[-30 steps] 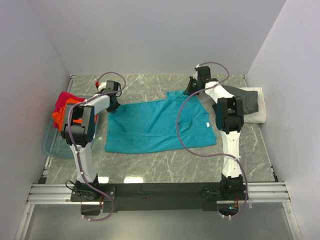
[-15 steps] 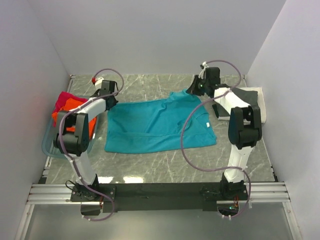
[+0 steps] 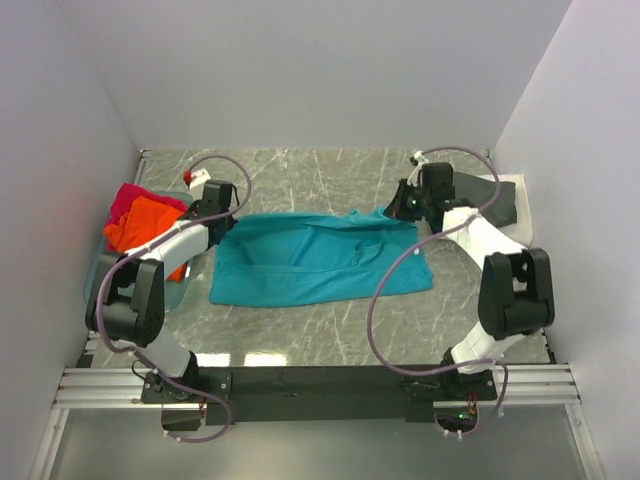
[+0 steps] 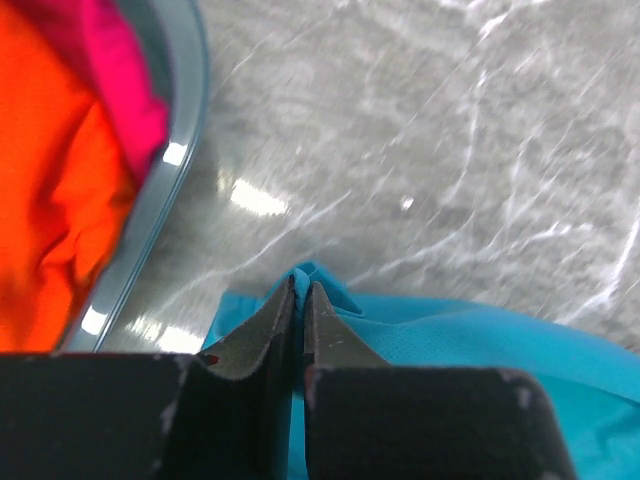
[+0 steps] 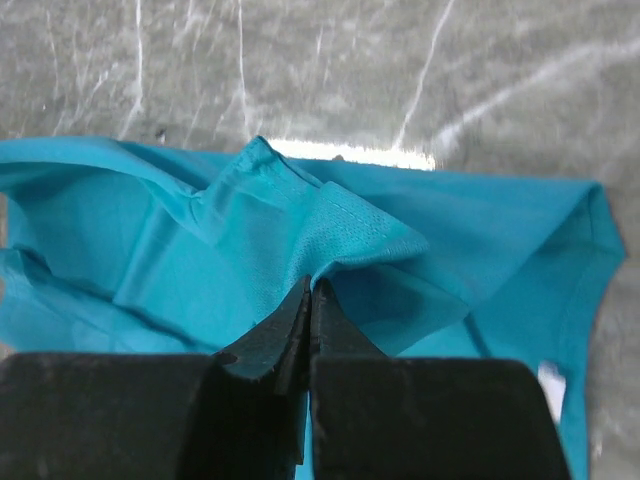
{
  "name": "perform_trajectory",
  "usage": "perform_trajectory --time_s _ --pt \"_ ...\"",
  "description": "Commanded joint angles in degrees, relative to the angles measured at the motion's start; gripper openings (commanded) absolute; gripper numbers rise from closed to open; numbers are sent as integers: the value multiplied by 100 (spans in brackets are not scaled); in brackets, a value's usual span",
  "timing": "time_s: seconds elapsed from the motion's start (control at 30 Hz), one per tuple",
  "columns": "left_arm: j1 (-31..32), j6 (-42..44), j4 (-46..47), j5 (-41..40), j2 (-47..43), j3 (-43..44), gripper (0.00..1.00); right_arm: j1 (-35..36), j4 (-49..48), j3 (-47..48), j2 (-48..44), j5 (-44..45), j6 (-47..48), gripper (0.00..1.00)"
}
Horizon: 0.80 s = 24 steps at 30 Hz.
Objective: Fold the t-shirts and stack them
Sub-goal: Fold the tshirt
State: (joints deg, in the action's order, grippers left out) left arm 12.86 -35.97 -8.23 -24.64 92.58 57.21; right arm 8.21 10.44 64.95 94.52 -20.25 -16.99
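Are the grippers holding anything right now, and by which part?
Both hold the teal t-shirt: the left gripper is shut on its far left corner, the right gripper on a bunched fold at its far right edge.

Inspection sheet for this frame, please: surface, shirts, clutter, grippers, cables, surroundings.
surface: grey marble table.
job's things: teal shirt at centre, far edge pinched up; orange shirt and magenta shirt at left; dark grey shirt on white shirt at right.
clutter: clear tub holding the orange and magenta ones.
grippers: left gripper and right gripper both shut on the teal shirt's far edge.
cables: right arm's cable loops over the teal shirt.
surroundings: plain walls; nothing else seen.
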Motion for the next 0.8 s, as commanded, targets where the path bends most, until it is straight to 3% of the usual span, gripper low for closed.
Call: perform_trajectory --time_s 0.0,0.4,0.67,0.7,0.77 --pt "137 -77 6 -444 -406 -289 1 5 -77 -377 -662 232 143 0" --pt "594 -621 -820 -1911 -416 -527 1 5 134 -1265 -1498 417 214 0" --pt "884 -1079 -1356 -2431 -187 -518 1 5 116 -1704 -1700 557 161 0" --pt "911 -1175 -1496 -2501 -161 -501 4 -3 143 -1731 -1700 644 161 0" --pt "998 -1228 -1567 -2519 -187 -518 28 -3 213 -1792 -1683 750 153 0"
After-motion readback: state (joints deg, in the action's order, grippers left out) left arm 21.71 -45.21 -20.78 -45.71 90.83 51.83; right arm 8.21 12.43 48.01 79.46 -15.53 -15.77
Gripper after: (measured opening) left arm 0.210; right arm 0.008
